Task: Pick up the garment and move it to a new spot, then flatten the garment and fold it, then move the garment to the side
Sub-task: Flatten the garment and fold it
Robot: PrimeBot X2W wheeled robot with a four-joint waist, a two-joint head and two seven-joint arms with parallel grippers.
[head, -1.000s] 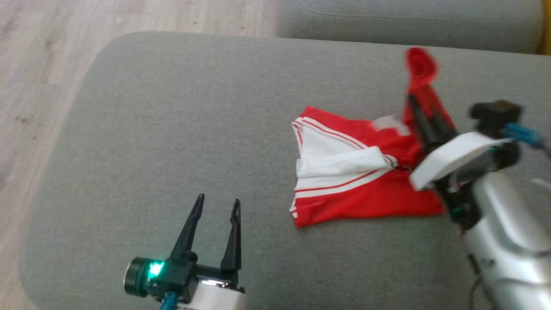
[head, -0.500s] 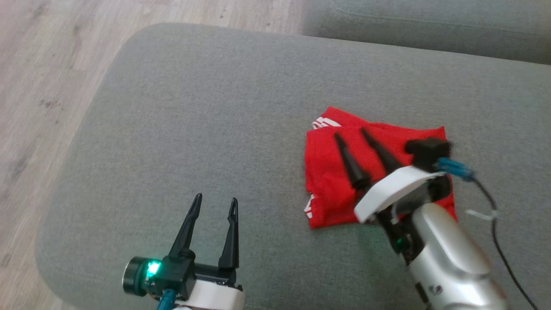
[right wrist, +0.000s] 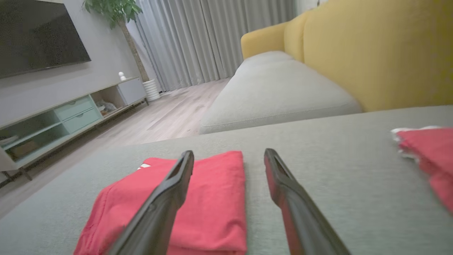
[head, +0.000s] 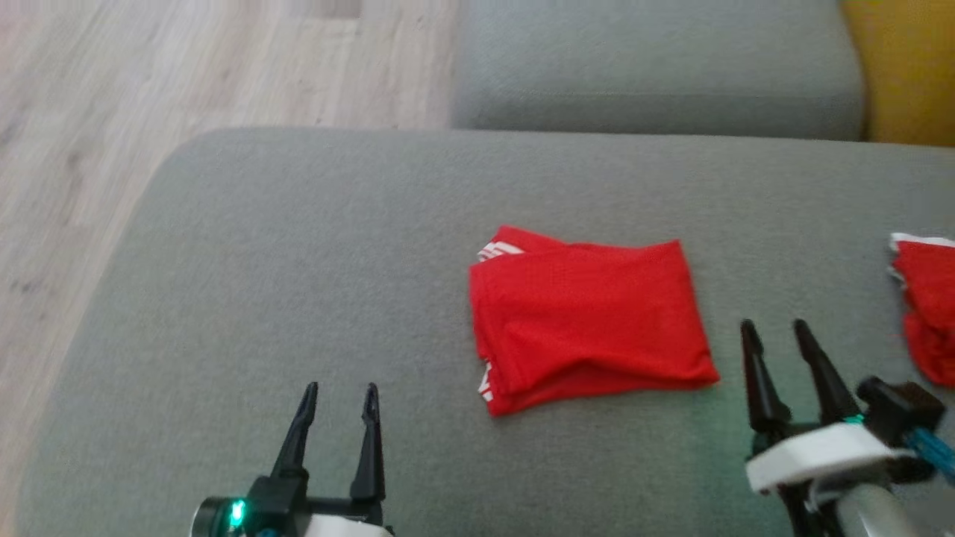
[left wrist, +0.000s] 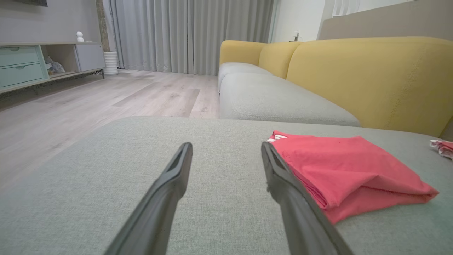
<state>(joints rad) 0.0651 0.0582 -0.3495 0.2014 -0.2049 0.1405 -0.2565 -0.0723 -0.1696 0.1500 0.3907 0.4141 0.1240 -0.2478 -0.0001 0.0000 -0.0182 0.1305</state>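
Red garment lies folded in a rough rectangle mid-way across the grey cushion, with white stripe trim peeking out at its left corners. Both claws are released and empty: my left claw hangs low over bare cushion, apart from the garment's left side, and my right claw is near its right edge, fingers spread, not touching it. A second red-and-white piece sits at the far right of the cushion, cut off by the frame, probably another garment, well apart from the folded one.
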